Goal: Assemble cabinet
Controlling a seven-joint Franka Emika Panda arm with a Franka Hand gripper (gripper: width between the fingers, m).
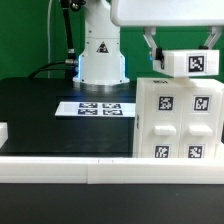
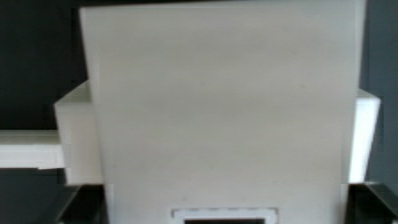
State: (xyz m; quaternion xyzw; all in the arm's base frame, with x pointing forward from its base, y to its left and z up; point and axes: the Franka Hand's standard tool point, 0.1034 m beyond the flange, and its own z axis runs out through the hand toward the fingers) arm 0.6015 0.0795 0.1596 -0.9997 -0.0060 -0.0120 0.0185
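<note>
Spread widest, well below the pincer: black matte table top.

Directly beneath the pincer, standing upright on that table: large white square plastic cabinet box. Four black-and-white square tags on the face turned to the exterior view, set in raised white squares. Patterns only, no letters or numbers to read.

Behind the pincer, toward the exterior view's left: white robot base, bearing a small triangular warning sign, its symbol too small to make out.

Nearer the camera than the pincer and far lower: long white rail running along the table's front edge.

Lying flat on the table below the pincer, off toward the exterior view's left, just beside the box: marker board with two rows of two square tags, none legible as writing.

Between the pincer's fingers, just above the box's top: small white tagged piece, one black-and-white tag facing the camera. Fingers standing spread on either side of it; pinching it.

In the wrist view, a white surface close up, with the box's sides, the white rail and dark table around it; dark fingers showing at the bottom left and right.
</note>
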